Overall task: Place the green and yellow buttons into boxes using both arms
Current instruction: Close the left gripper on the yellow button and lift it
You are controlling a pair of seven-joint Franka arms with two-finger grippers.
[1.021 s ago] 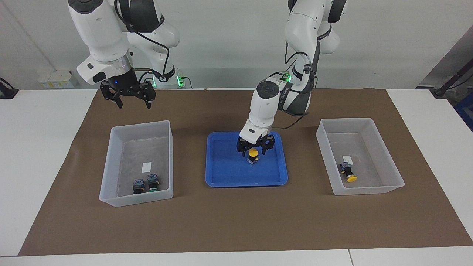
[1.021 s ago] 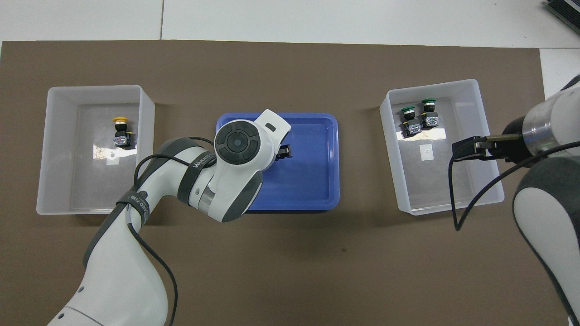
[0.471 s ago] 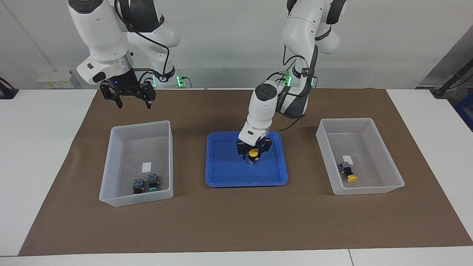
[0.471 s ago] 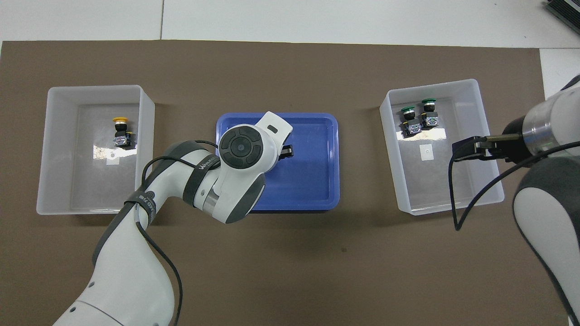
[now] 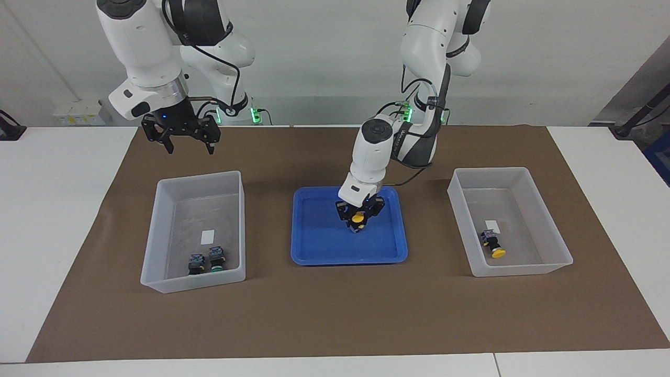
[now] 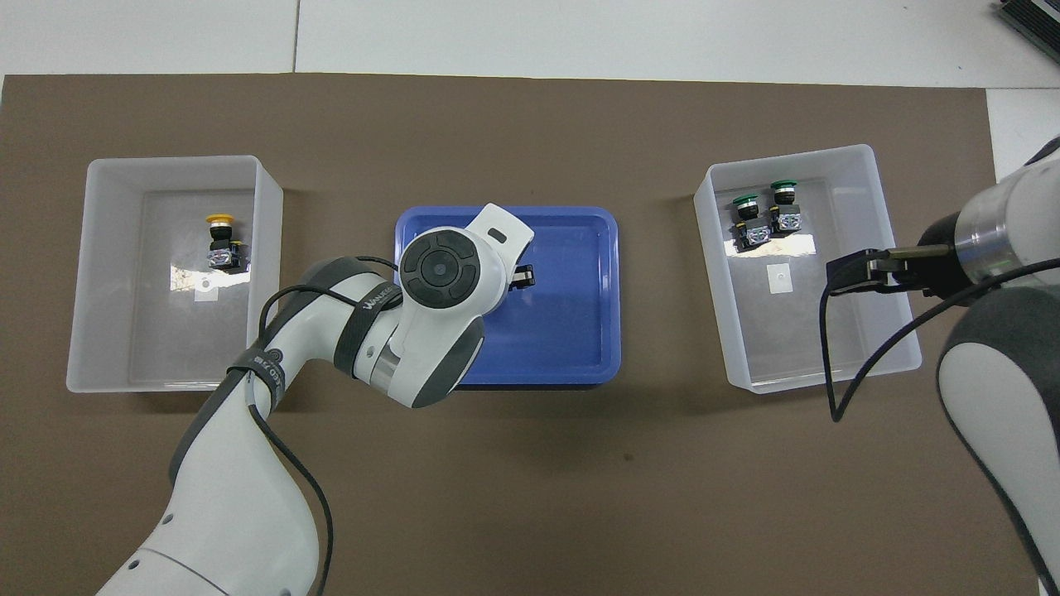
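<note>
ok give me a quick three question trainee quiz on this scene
1. True or false: the left gripper is down in the blue tray around a yellow button.
2. How many green buttons lie in the box at the right arm's end?
3. The right gripper is: A) in that box, B) raised and open, nothing held.

Key: 1 true; 2 two; 3 B

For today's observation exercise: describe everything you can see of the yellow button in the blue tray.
The yellow button is a small switch with a round yellow cap over a dark body. It stands in the shallow blue tray, mid-table between the two bins. The left gripper is closing on it, black fingers either side. From overhead the arm hides it.
</note>
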